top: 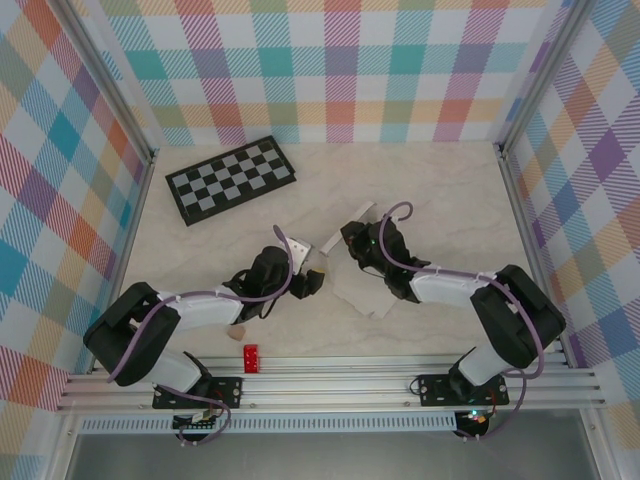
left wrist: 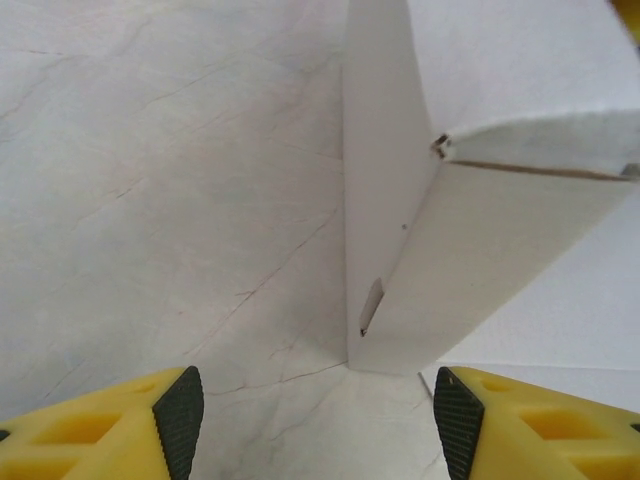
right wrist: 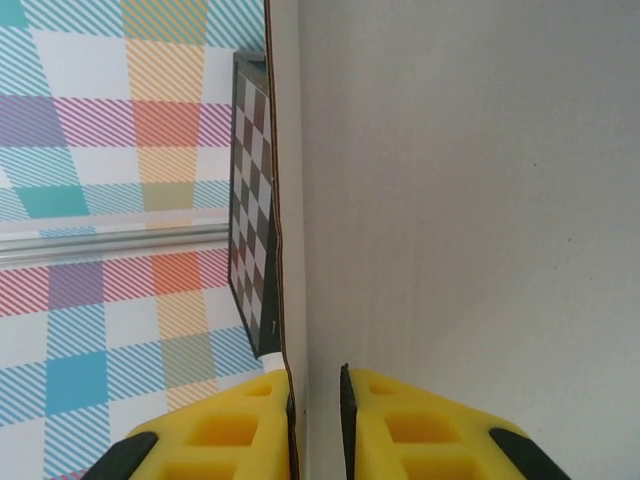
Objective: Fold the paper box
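Observation:
The paper box [top: 362, 288] is a white cardboard sheet lying mid-table, with a flap raised at its far left. In the left wrist view a folded white wall of the paper box [left wrist: 480, 200] stands upright just ahead. My left gripper [left wrist: 317, 420] is open and wide, nothing between its fingers [left wrist: 180, 420], a short way from that wall. From above, the left gripper [top: 312, 278] sits at the sheet's left edge. My right gripper [top: 352, 238] is at the raised flap. Its jaws [right wrist: 317, 385] stand narrowly apart, open; the thin cardboard edge [right wrist: 283, 300] lies against the left pad, clear of the right pad.
A black-and-grey checkerboard [top: 230, 178] lies at the back left, also seen past the flap as the checkerboard [right wrist: 250, 200]. A small red block [top: 250, 357] and a tan piece [top: 237, 334] lie near the front rail. Plaid walls close in three sides.

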